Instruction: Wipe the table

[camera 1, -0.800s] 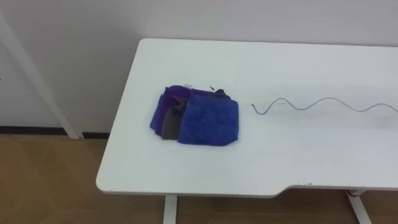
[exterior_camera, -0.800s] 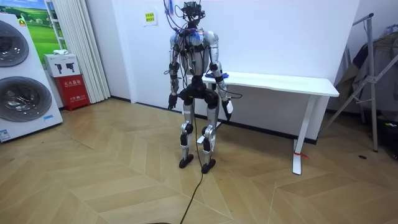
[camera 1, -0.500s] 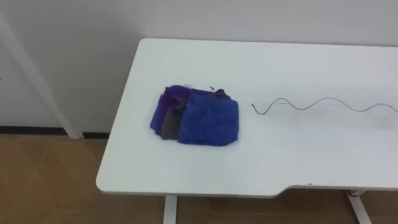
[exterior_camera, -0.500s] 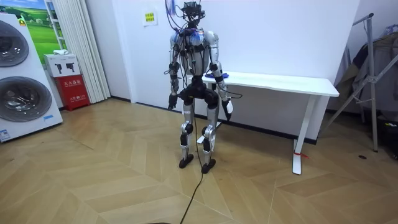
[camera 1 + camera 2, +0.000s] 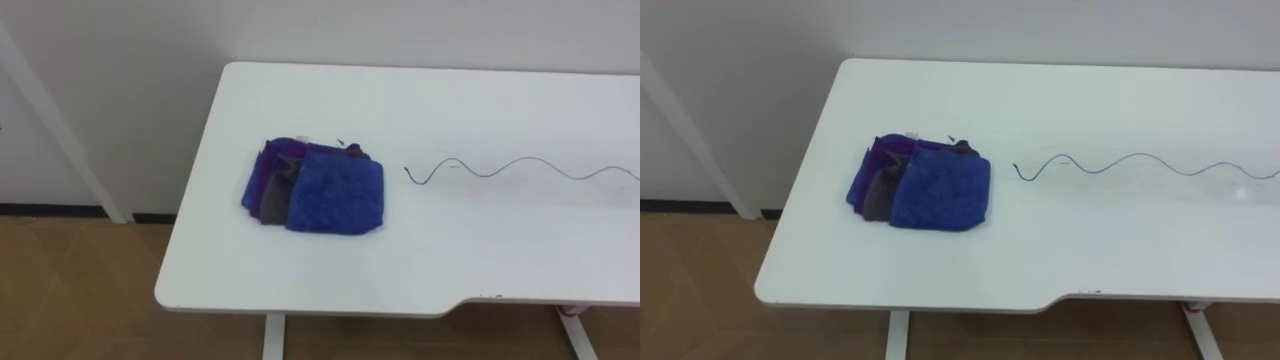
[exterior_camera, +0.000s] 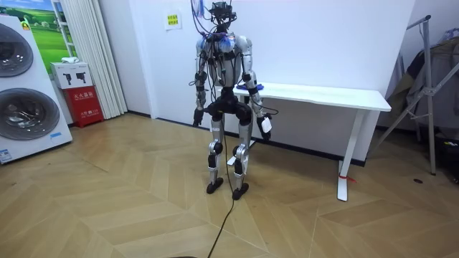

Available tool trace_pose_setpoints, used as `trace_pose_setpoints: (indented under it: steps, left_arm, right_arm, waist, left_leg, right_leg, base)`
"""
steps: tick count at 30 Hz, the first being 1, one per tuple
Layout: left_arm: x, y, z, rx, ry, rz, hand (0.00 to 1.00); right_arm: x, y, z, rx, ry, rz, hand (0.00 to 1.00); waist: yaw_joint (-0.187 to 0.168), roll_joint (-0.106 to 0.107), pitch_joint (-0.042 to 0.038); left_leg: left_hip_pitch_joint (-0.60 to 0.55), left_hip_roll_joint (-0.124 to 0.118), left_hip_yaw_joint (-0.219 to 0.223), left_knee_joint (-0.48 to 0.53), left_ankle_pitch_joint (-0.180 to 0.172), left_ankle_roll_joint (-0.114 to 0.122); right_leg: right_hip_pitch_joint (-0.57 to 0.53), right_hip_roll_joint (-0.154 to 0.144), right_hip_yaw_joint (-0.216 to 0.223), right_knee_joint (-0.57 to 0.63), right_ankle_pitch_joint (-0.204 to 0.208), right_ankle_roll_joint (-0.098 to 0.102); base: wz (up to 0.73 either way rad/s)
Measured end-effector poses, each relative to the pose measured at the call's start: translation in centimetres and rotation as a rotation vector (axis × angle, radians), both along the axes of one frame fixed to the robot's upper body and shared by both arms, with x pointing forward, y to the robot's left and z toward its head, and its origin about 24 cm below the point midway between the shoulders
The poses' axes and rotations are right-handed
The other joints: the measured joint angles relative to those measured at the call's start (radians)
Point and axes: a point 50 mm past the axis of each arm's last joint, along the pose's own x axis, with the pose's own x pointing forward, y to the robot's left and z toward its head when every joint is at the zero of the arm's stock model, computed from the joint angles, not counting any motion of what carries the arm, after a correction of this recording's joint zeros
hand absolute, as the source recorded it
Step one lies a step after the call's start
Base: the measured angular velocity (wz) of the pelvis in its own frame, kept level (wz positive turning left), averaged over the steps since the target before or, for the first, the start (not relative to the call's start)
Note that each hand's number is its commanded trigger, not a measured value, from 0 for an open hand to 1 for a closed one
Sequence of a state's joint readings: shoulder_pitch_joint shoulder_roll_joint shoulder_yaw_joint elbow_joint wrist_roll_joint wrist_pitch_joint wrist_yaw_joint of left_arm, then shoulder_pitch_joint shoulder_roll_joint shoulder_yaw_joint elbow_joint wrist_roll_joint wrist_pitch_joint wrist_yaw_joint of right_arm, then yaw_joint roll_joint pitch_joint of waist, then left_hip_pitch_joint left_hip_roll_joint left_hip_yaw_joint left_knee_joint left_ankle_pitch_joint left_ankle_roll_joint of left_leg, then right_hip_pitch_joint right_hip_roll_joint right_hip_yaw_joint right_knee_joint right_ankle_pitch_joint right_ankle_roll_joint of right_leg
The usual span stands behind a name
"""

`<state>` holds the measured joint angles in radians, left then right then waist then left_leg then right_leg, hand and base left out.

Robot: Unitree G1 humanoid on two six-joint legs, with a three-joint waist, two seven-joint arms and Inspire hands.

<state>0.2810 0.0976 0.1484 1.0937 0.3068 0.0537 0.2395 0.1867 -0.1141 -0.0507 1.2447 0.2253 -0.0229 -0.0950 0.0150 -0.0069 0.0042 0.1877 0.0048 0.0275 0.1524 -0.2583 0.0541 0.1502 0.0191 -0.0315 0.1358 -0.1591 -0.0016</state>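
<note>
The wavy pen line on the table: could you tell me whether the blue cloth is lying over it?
No, the blue cloth lies left of the wavy line, with a strip of bare white table between them.

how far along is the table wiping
Done: nothing visible; the wavy pen line is unwiped on the table. In hand: nothing; the folded blue cloth lies beside the line, and the left robot hand and right robot hand hang at the robot's sides. Left: pick up the cloth, wipe the line.
</note>
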Motion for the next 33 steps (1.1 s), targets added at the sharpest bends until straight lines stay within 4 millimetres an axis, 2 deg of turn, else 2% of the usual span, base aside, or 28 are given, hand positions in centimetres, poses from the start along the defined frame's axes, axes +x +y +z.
trace_pose_setpoints:
  steps: [8, 11, 13, 15, 19, 21, 22, 24, 26, 27, 28, 30, 33]
  left_arm:
    - [-1.6, 1.7, 0.5, 0.052, 0.013, 0.139, 0.00]
    - [-1.7, 2.5, 0.7, 0.071, 0.007, 0.159, 0.00]
    - [-1.6, 3.0, 0.9, 0.084, 0.004, 0.159, 0.00]
    - [-1.2, 3.6, 1.1, 0.101, -0.015, 0.155, 0.00]
    - [-1.1, 4.2, 1.4, 0.116, -0.020, 0.149, 0.00]
    - [-0.8, 4.7, 1.5, 0.126, -0.029, 0.147, 0.00]
    - [-0.7, 4.7, 1.5, 0.126, -0.031, 0.145, 0.00]
    - [-0.6, 4.5, 1.5, 0.125, -0.035, 0.126, 0.00]
    - [0.0, 4.6, 1.6, 0.127, -0.051, 0.116, 0.00]
    - [0.3, 4.5, 1.6, 0.121, -0.057, 0.105, 0.00]
    - [0.4, 4.4, 1.5, 0.118, -0.057, 0.096, 0.00]
    - [0.7, 3.9, 1.4, 0.107, -0.051, 0.052, 0.00]
    - [0.9, 3.7, 1.3, 0.101, -0.053, 0.026, 0.00]
  right_arm:
    - [-3.1, -3.2, 0.9, -0.156, 0.015, -0.464, 0.00]
    - [-3.5, -4.8, 1.5, -0.224, 0.020, -0.596, 0.00]
    - [-2.8, -6.1, 2.0, -0.281, 0.005, -0.622, 0.00]
    - [-1.0, -7.9, 2.9, -0.365, -0.032, -0.598, 0.00]
    - [3.1, -10.6, 4.9, -0.511, -0.147, -0.555, 0.00]
    - [6.0, -11.8, 6.5, -0.615, -0.229, -0.482, 0.00]
    - [6.7, -12.1, 7.1, -0.642, -0.259, -0.464, 0.00]
    - [9.6, -13.0, 9.6, -0.763, -0.395, -0.375, 0.00]
    - [11.1, -13.1, 10.8, -0.842, -0.444, -0.292, 0.00]
    - [12.2, -13.1, 11.6, -0.881, -0.482, -0.247, 0.00]
    - [12.8, -13.0, 12.1, -0.901, -0.507, -0.224, 0.00]
    - [15.5, -12.3, 14.7, -0.987, -0.634, -0.115, 0.00]
    - [18.2, -10.5, 17.7, -1.073, -0.793, 0.034, 0.00]
  waist:
    - [-0.067, -0.007, 0.0001]
    - [-0.086, -0.015, -0.0015]
    - [-0.091, -0.022, -0.0002]
    - [-0.090, -0.032, 0.0006]
    - [-0.091, -0.049, -0.0008]
    - [-0.089, -0.062, -0.0008]
    - [-0.088, -0.062, -0.0010]
    - [-0.087, -0.061, -0.0006]
    - [-0.077, -0.063, -0.0019]
    - [-0.065, -0.065, -0.0063]
    - [-0.063, -0.065, -0.0040]
    - [-0.057, -0.061, -0.0001]
    - [-0.040, -0.065, 0.0004]
  left_leg:
    - [0.018, 0.001, 0.005, -0.002, 0.000, 0.000]
    - [0.020, 0.000, 0.014, -0.002, 0.000, 0.000]
    - [0.020, -0.001, 0.025, -0.002, 0.000, 0.000]
    - [0.019, -0.001, 0.046, -0.001, 0.000, 0.000]
    - [0.009, -0.002, 0.050, -0.002, 0.000, 0.001]
    - [0.003, -0.002, 0.050, -0.001, 0.000, 0.001]
    - [0.001, -0.002, 0.050, -0.001, 0.000, 0.001]
    - [-0.005, -0.002, 0.050, -0.001, 0.000, 0.001]
    - [-0.006, -0.002, 0.052, 0.000, 0.000, 0.001]
    - [-0.007, -0.002, 0.051, 0.001, 0.001, 0.001]
    - [-0.008, -0.002, 0.051, 0.001, 0.001, 0.001]
    - [-0.009, 0.000, 0.050, 0.002, 0.001, 0.001]
    - [-0.006, 0.004, 0.051, 0.002, 0.001, 0.000]
  right_leg:
    - [0.013, -0.001, -0.001, 0.001, 0.000, 0.000]
    - [0.012, -0.002, 0.003, 0.006, -0.001, -0.001]
    - [0.004, -0.003, 0.007, 0.014, -0.004, -0.002]
    - [-0.015, 0.001, 0.030, 0.024, -0.006, -0.001]
    - [-0.029, 0.000, 0.039, 0.036, -0.007, 0.001]
    - [-0.034, 0.002, 0.039, 0.034, -0.007, 0.001]
    - [-0.037, 0.002, 0.038, 0.034, -0.007, 0.001]
    - [-0.043, 0.002, 0.034, 0.034, -0.007, 0.000]
    - [-0.044, 0.004, 0.031, 0.033, -0.007, 0.000]
    - [-0.046, 0.005, 0.032, 0.034, -0.007, 0.000]
    - [-0.046, 0.004, 0.031, 0.033, -0.007, 0.000]
    - [-0.047, 0.003, 0.029, 0.032, -0.007, 0.000]
    - [-0.045, 0.003, 0.029, 0.032, -0.007, 0.000]
  base:
    - [-0.01]
    - [-0.09]
    - [-0.17]
    - [-0.22]
    - [-0.10]
    - [0.00]
    - [0.00]
    - [0.00]
    - [0.00]
    - [-0.03]
    - [0.00]
    - [0.00]
    - [0.00]
